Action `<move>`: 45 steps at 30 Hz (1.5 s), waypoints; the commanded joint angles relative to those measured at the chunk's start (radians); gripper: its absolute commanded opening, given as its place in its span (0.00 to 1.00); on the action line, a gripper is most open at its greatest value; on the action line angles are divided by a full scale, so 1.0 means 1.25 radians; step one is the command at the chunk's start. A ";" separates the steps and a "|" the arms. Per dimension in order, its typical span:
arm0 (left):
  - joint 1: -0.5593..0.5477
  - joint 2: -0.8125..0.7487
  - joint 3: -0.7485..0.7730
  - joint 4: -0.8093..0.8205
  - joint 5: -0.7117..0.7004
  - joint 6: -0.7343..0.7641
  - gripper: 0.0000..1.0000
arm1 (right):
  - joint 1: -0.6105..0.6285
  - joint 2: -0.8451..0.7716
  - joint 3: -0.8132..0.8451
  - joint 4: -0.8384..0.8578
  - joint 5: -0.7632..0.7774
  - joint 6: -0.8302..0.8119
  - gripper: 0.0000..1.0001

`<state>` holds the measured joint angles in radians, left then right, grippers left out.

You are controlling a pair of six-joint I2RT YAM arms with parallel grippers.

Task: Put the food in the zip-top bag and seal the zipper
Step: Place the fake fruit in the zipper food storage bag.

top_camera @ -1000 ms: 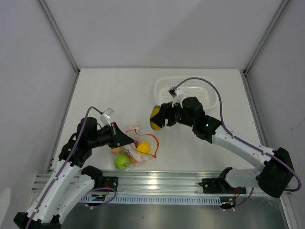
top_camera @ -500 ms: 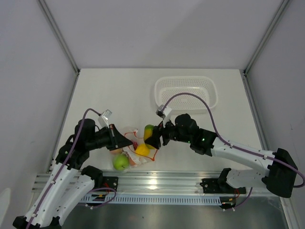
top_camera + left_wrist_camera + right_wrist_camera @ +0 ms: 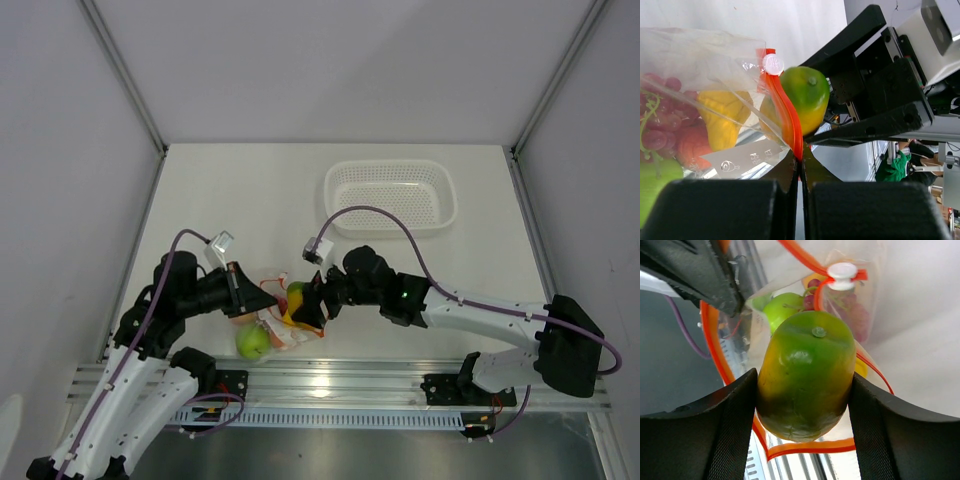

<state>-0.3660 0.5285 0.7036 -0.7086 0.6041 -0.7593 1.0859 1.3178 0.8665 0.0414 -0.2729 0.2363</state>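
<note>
From above, the zip-top bag (image 3: 283, 330) lies at 6 o'clock on the white worktop (image 3: 230, 190), close to the arms' bases. The left gripper (image 3: 260, 291) comes in from 9 o'clock and meets the bag's red-orange zipper (image 3: 272, 286). The right gripper (image 3: 303, 303) reaches in from 3 o'clock, clamped around a green-and-yellow mango (image 3: 295, 291) right at the bag's mouth. A green apple (image 3: 254, 342) shows inside the bag at 7 o'clock of the mango. The white perforated basket (image 3: 440, 205) sits well apart, toward 1 o'clock.

From the left wrist, the left gripper (image 3: 801, 162) is pinched tight on the zipper (image 3: 787, 120), its 2 fingers pressed together with only the strip between them. A white slider (image 3: 773, 64) sits at 12 o'clock on the strip. The mango (image 3: 802, 97) touches the strip, held by the black right gripper (image 3: 875, 90) at 3 o'clock. Through the clear plastic at 9 o'clock I see a yellow piece (image 3: 722, 117) and a dark red grape bunch (image 3: 655, 130).

From the right wrist, the mango (image 3: 805, 372) fills the middle, squeezed between 2 black fingers (image 3: 725, 435) at a medium spread. The zipper (image 3: 715, 340) loops around it from 9 to 6 o'clock. I cannot tell if the mango has passed the strip. The green apple (image 3: 780, 307) and grape bunch (image 3: 850, 305) lie beyond, at 12 o'clock.
</note>
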 commanded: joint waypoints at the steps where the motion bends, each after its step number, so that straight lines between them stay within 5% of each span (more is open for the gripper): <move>1: 0.006 0.005 0.042 0.005 0.024 0.010 0.01 | 0.015 -0.009 0.038 0.030 -0.031 -0.042 0.31; 16: 0.006 0.007 0.072 -0.020 0.049 0.029 0.01 | 0.026 0.088 0.109 -0.018 -0.108 -0.074 0.55; 19: 0.006 0.002 0.074 -0.017 0.059 0.022 0.00 | 0.027 0.123 0.144 -0.031 -0.098 -0.076 0.68; 23: 0.006 -0.007 0.068 -0.017 0.055 0.017 0.00 | 0.026 0.157 0.182 -0.093 -0.048 -0.074 0.99; 33: 0.006 -0.017 0.049 -0.014 0.052 0.015 0.01 | 0.028 -0.015 0.105 -0.158 0.089 -0.026 0.99; 39: 0.006 -0.014 0.046 -0.007 0.049 0.020 0.00 | 0.019 -0.140 0.108 -0.275 0.311 0.055 0.99; 45: 0.006 -0.013 0.035 0.007 0.060 0.018 0.01 | -0.082 -0.134 0.100 -0.323 0.238 0.091 0.99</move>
<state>-0.3660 0.5125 0.7456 -0.7574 0.6403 -0.7406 1.0359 1.1328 0.9951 -0.3058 0.0208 0.3046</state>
